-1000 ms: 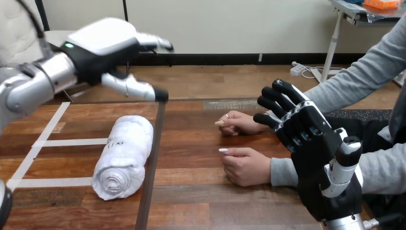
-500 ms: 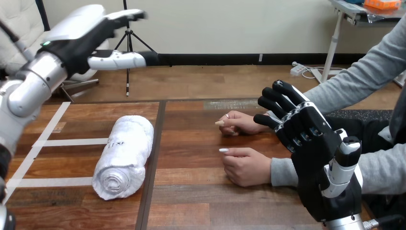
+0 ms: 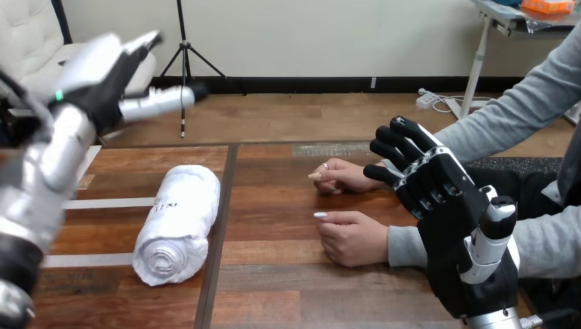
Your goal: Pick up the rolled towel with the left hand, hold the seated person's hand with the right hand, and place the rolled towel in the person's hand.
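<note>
A white rolled towel [image 3: 175, 223] lies on the wooden table [image 3: 274, 274], left of centre, its spiral end facing me. My left hand [image 3: 103, 72] is raised high above the table's far left, open, well above and behind the towel. My right hand [image 3: 445, 205] stands open at the lower right, palm up, fingers straight, holding nothing. Two hands of the person rest on the table: the nearer hand [image 3: 353, 236] palm down just left of my right hand, apart from it, and the farther hand [image 3: 342, 175] behind it.
White tape lines [image 3: 103, 203] cross the table's left part. A dark seam [image 3: 219, 233] runs down the table beside the towel. The person's grey sleeves [image 3: 507, 116] come in from the right.
My left hand has swung left and back, away from above the towel, and its arm now stands more upright. The right hand, towel and the person's hands have not moved.
</note>
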### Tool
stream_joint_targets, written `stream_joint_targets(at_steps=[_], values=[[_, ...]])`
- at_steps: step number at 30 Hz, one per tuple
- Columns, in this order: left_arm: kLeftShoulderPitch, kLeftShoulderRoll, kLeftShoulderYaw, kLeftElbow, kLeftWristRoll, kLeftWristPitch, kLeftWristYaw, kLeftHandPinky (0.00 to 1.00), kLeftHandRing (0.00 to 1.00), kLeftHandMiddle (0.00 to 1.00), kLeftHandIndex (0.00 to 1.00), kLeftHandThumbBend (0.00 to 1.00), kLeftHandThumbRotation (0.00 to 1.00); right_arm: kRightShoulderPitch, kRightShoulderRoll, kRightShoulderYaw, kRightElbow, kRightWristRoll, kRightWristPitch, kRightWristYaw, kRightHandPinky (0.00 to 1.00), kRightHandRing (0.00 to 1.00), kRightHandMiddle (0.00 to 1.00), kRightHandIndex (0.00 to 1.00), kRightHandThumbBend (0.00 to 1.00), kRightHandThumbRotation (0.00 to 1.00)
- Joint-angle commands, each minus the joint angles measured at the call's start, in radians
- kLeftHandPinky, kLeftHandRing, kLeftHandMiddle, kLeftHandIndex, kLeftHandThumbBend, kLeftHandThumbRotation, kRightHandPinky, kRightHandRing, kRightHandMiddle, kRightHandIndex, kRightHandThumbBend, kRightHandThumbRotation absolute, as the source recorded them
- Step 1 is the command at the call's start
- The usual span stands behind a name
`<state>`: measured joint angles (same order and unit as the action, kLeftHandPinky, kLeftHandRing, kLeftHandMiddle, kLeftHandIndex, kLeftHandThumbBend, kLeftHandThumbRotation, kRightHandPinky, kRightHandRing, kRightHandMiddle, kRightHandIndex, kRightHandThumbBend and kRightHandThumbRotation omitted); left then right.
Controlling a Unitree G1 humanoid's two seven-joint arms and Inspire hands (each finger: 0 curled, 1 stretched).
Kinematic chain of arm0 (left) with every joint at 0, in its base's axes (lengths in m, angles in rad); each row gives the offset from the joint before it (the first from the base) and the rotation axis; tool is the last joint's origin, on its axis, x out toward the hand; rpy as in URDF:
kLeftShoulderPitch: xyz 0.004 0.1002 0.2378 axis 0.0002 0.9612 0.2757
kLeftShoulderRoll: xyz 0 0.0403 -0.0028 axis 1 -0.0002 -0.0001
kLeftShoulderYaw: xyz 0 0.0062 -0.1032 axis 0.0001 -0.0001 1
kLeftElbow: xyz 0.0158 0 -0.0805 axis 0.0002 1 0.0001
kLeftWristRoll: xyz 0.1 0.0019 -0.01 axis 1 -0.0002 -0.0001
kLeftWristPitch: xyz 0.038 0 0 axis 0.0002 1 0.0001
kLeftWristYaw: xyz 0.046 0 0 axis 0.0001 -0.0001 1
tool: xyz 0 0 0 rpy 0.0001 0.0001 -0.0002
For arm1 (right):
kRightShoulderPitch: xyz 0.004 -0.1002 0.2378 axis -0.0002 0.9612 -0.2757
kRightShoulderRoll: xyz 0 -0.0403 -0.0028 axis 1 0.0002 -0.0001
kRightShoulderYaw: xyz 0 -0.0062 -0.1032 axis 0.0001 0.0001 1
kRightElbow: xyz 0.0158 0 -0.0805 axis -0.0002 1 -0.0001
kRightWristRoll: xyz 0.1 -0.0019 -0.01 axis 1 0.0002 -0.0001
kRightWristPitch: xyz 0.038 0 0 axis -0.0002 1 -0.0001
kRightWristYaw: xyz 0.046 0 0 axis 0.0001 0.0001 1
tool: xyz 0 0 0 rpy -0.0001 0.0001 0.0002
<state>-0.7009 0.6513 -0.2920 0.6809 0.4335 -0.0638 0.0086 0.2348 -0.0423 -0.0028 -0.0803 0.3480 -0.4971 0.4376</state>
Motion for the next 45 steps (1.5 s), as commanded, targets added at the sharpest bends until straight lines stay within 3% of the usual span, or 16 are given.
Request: stream_joint_targets(at_steps=[1, 5, 11, 21, 35, 45], values=[[0.077, -0.155, 0.033, -0.257, 0.11, 0.319, 0.15, 0.85, 0.92, 0.94, 0.93, 0.87, 0.75, -0.057, 0.005, -0.001, -0.045, 0.015, -0.026, 0.002, 0.77, 0.86, 0.85, 0.85, 1.0, 1.0], [0.094, -0.203, 0.006, -0.268, 0.187, 0.43, 0.211, 0.84, 0.92, 0.94, 0.92, 0.9, 0.73, -0.054, 0.001, -0.003, -0.051, 0.013, -0.023, 0.0, 0.76, 0.86, 0.85, 0.85, 0.99, 1.0], [0.125, -0.274, 0.01, -0.279, 0.219, 0.509, 0.283, 0.88, 0.94, 0.96, 0.94, 0.93, 0.69, -0.047, -0.001, -0.005, -0.052, 0.009, -0.026, -0.001, 0.75, 0.85, 0.85, 0.84, 0.99, 1.0], [0.158, -0.371, 0.011, -0.305, 0.249, 0.659, 0.34, 0.93, 0.98, 0.99, 0.96, 0.97, 0.69, -0.044, -0.004, -0.006, -0.057, 0.022, -0.017, 0.004, 0.74, 0.85, 0.85, 0.84, 0.98, 1.0], [0.153, -0.471, 0.03, -0.292, 0.264, 0.813, 0.377, 0.9, 0.95, 0.98, 0.95, 0.99, 0.71, -0.05, -0.013, -0.006, -0.072, 0.031, 0.007, 0.005, 0.75, 0.85, 0.85, 0.85, 1.0, 1.0], [0.146, -0.503, 0.038, -0.271, 0.258, 0.853, 0.406, 0.85, 0.92, 0.95, 0.93, 0.98, 0.71, -0.057, -0.007, -0.003, -0.062, 0.019, -0.006, 0.007, 0.76, 0.85, 0.85, 0.85, 1.0, 1.0]])
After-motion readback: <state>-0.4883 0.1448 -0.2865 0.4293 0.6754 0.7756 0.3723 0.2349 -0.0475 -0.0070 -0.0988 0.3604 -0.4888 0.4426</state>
